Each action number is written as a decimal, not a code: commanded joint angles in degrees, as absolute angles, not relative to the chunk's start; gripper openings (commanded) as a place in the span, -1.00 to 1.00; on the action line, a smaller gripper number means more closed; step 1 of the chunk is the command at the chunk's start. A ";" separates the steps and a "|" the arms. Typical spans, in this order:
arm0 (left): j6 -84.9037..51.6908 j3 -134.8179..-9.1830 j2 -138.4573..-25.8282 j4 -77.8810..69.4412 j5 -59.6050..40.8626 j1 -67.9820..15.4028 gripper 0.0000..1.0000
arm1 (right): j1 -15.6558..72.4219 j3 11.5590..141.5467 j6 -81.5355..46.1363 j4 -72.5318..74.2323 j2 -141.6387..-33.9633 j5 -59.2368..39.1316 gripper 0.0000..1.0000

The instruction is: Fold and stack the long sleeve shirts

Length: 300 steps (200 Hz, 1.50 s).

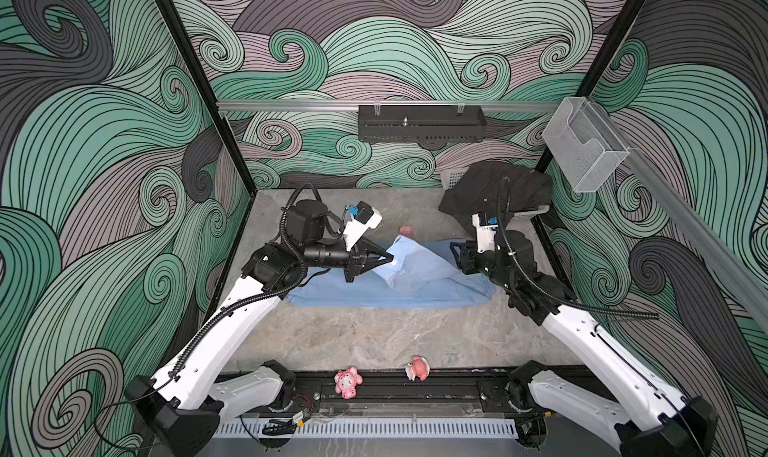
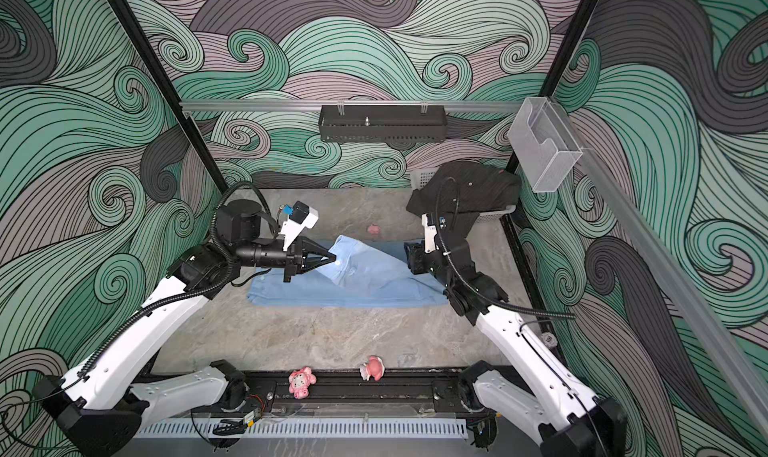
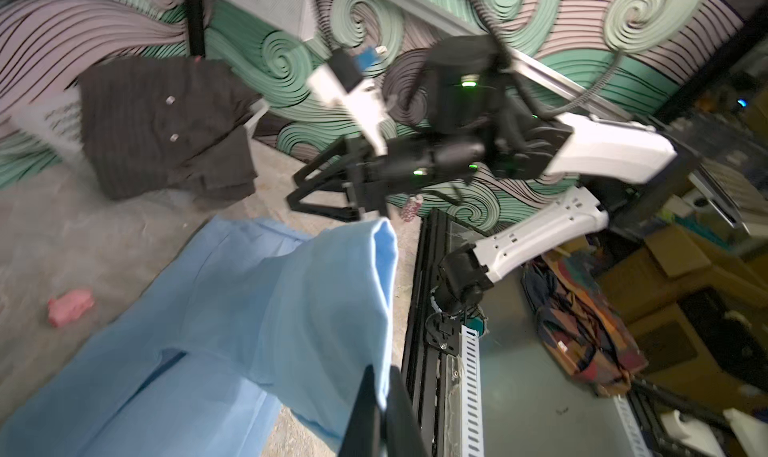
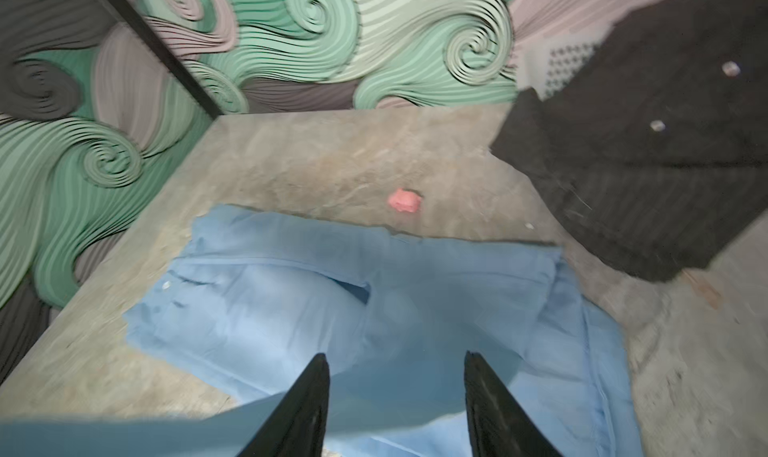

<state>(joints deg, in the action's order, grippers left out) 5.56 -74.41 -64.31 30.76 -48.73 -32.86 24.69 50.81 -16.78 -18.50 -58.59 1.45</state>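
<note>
Blue shirt (image 1: 415, 286): light blue cloth with small pale buttons, spread across the middle of the table (image 1: 374, 338). It is partly folded, and one flap is raised off the rest towards its left side.
Left gripper (image 1: 390, 258): clenched on an edge of the blue shirt. In the left wrist view the cloth is pinched between its fingers (image 3: 361, 426) and drawn up off the table.
Right gripper (image 4: 397, 392): released, with the jaws standing apart over the right end of the blue shirt and nothing between them. Whether the tips touch the cloth cannot be told.
Dark shirt (image 1: 494, 189): charcoal with fine stripes and pale buttons. It is draped in a loose heap over a white basket (image 1: 536, 211) in the far right corner, apart from the blue shirt.
Pink scrap (image 1: 405, 229): small, lying on bare table just behind the blue shirt, between the two grippers.
Near edge: a pink toy (image 1: 348, 382) and another pink toy (image 1: 417, 367) sit by the black rail, well apart from both shirts.
Sharpness: both wrist views are smeared, so fine detail of the cloth is lost there.
</note>
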 commanded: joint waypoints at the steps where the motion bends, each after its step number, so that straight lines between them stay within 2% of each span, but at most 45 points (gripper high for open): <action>1: 19.12 -79.95 -65.37 37.25 -50.57 -38.66 -1.00 | 20.99 53.42 -21.96 -25.81 -61.39 0.87 0.05; 39: 26.59 -83.43 -71.05 47.04 -52.00 -51.33 -1.00 | 15.76 56.15 -22.61 -27.89 -65.12 -1.54 -0.01; 66: 29.54 -83.16 -73.21 52.07 -52.21 -55.73 -1.00 | 14.05 57.45 -22.38 -29.34 -67.82 -3.04 -0.04; 96: 30.15 -81.03 -72.05 51.67 -49.79 -55.99 -1.00 | 13.52 58.38 -21.62 -30.37 -71.30 -4.24 -0.04; 140: 26.11 -74.71 -69.17 39.71 -44.12 -55.80 -1.00 | 13.46 58.65 -21.45 -28.33 -78.21 -6.58 -0.08; 190: 24.53 -72.81 -69.12 32.97 -40.79 -53.27 -1.00 | 13.49 64.50 -21.58 -27.90 -90.82 -9.36 -0.27; 203: 24.43 -72.79 -69.07 32.53 -40.86 -52.55 -1.00 | 13.48 66.09 -22.79 -30.05 -93.10 -8.30 -0.17; 223: 24.44 -71.87 -68.41 32.44 -40.86 -51.86 -1.00 | 13.48 65.64 -25.02 -31.13 -94.40 -5.61 0.11; 235: 24.46 -70.88 -67.79 32.34 -40.93 -51.49 -1.00 | 13.45 65.41 -25.86 -31.12 -95.17 -4.66 0.19; 300: 23.82 -69.18 -65.74 32.39 -41.25 -50.75 -1.00 | 11.35 70.07 -27.94 -31.14 -106.18 -4.47 0.13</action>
<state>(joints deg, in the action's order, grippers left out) 24.40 -69.04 -67.70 33.23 -40.97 -51.20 12.21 67.96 -26.46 -30.06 -103.37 -5.89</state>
